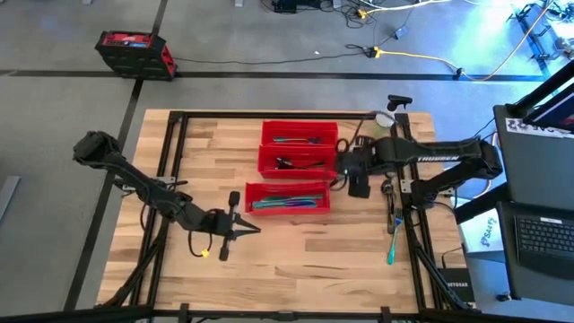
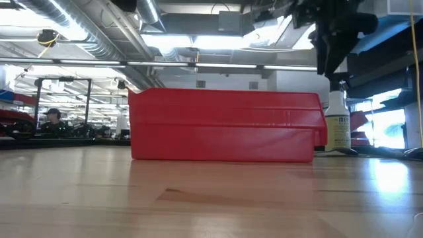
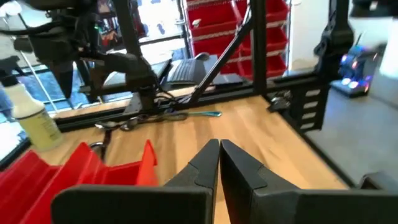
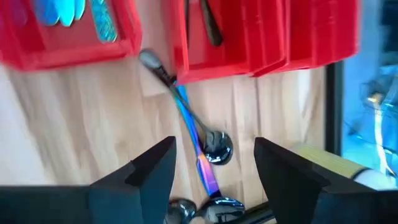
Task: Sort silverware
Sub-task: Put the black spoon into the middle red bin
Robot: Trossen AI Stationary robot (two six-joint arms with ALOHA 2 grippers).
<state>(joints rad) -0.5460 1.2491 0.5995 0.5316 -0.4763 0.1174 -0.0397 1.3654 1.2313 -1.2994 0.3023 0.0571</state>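
Silverware: spoons loose on table at 3 o'clock of bins; right gripper above, released, empty. Left gripper clenched, moving at 7 o'clock.

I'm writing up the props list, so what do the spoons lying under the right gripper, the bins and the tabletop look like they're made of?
Spoons: seemingly polished metal, one with an iridescent blue-purple handle; the bowls mirror the light. Bins: apparently molded red plastic, semi-gloss, uniform color with a ridged rim. Tabletop: probably light wood butcher-block, showing glued strips and grain, with a slight sheen.
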